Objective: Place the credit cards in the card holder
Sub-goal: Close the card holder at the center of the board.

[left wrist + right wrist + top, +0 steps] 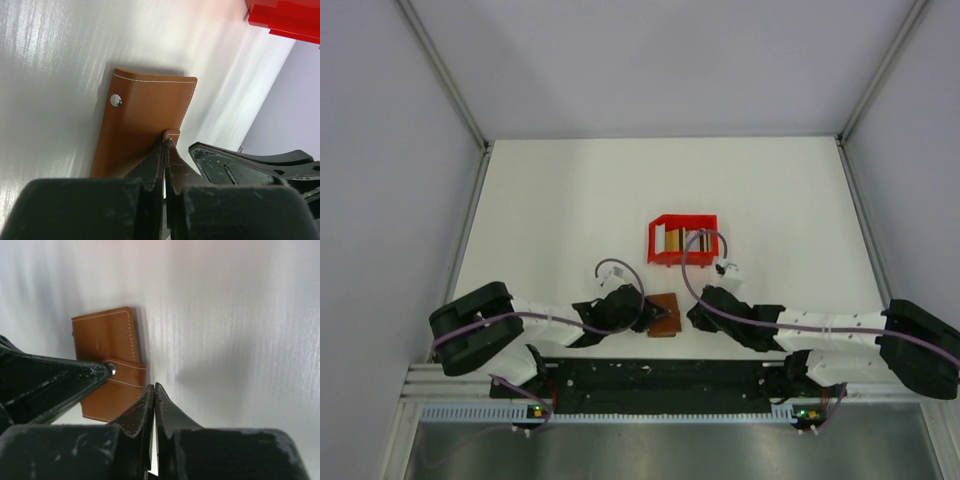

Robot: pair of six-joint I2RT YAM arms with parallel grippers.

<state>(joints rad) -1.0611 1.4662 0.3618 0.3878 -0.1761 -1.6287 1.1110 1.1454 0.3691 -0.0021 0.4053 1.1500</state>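
Red bin (682, 219) at frame centre holds upright cards (676, 240), while the closed wallet (666, 313) lies on the bench (570, 200) just below it, between left fingers (152, 165), pressed together at its tab (172, 133), and right fingers (170, 412), pressed together beside it.

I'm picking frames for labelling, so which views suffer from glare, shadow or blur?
Left wrist: streaky glare across the white table, near left pincer soft, wallet sharp. Right wrist: soft shadow right of the wallet, right pincer blurred. Top external: even light, wallet tiny.
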